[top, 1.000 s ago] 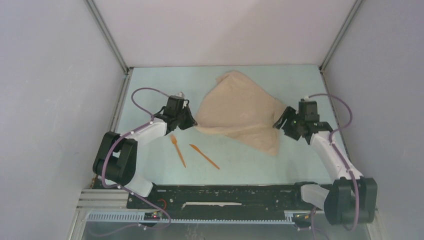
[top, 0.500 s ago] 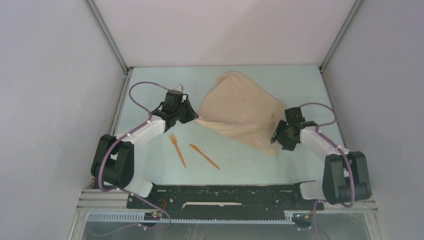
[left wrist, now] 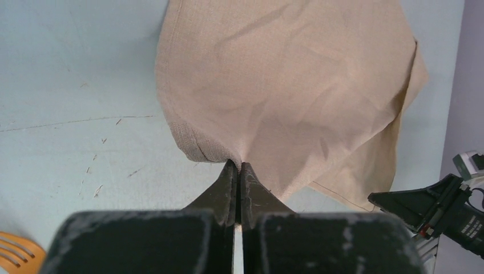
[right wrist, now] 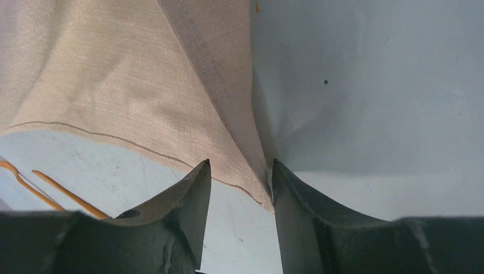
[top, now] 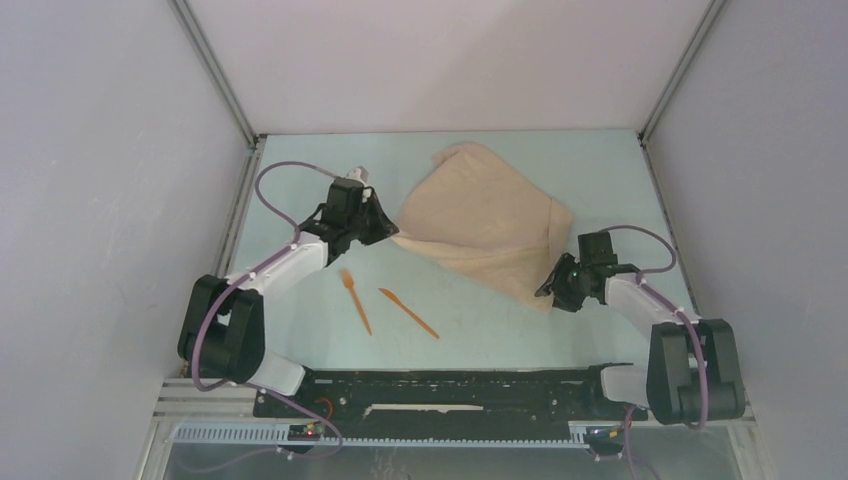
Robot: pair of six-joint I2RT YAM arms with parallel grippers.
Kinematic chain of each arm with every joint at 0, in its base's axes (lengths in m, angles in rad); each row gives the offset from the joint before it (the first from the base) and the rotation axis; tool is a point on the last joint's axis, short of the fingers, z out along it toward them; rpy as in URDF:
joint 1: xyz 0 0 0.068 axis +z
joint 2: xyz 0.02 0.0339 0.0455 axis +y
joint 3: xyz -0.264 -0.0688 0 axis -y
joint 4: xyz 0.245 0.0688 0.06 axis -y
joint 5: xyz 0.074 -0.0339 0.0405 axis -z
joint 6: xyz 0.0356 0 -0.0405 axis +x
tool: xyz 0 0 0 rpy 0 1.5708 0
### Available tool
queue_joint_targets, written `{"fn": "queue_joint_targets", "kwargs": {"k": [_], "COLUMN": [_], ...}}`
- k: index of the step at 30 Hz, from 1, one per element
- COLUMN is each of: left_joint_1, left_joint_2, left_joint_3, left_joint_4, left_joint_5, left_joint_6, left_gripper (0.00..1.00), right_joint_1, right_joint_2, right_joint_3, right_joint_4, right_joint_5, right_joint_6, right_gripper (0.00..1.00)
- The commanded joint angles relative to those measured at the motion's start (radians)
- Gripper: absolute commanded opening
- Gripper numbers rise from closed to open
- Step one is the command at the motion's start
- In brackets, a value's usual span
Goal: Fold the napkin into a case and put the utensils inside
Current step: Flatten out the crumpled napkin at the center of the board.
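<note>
napkin (top: 485, 225): rumpled, kinda doubled over, sitting far-middle on the worktop (top: 480, 335)
left gripper (left wrist: 237, 166): jaws pressed together, pinching the napkin's left corner
right gripper (right wrist: 240, 166): jaws spread, straddling the near-right corner, not clamped
fork (top: 355, 300) + knife (top: 408, 312): side by side, near-left of the napkin, just clear of it

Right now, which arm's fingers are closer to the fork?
Left. The left fingers pinch a napkin corner just beyond the fork; the right fingers straddle another napkin corner far across, past the knife.
</note>
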Motion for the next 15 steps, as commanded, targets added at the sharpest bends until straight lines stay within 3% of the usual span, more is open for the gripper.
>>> {"fn": "queue_joint_targets", "kwargs": {"k": [1,3,6,7,10,15], "left_joint_1": [-0.006,-0.006,-0.006,-0.004,0.013,0.084], "left_joint_2": [-0.054,-0.053,-0.037,-0.022,0.03,0.282], "left_joint_3": [0.012,0.02,0.047,0.073,0.147,0.512], "left_joint_4": [0.008,0.007,0.011,0.01,0.028,0.023], "left_joint_5": [0.009,0.009,-0.002,-0.013,-0.021,0.054], "left_joint_6": [0.004,0.0,-0.008,-0.013,-0.093,-0.166], "left_gripper": [0.0,0.0,0.0,0.0,0.0,0.0], "right_joint_1": [0.011,0.009,-0.02,-0.027,-0.045,-0.172], "right_joint_2": [-0.065,-0.087,-0.079,-0.069,0.031,0.409], "right_joint_3": [-0.054,-0.064,-0.035,-0.012,0.118,0.661], "right_joint_4": [-0.007,0.009,0.062,0.11,0.24,0.313], "right_joint_5": [-0.01,-0.011,-0.065,-0.1,-0.154,-0.435], "right_joint_6": [0.046,0.052,0.083,0.111,0.182,0.328], "right_gripper": [0.51,0.4,0.06,0.0,0.0,0.0]}}
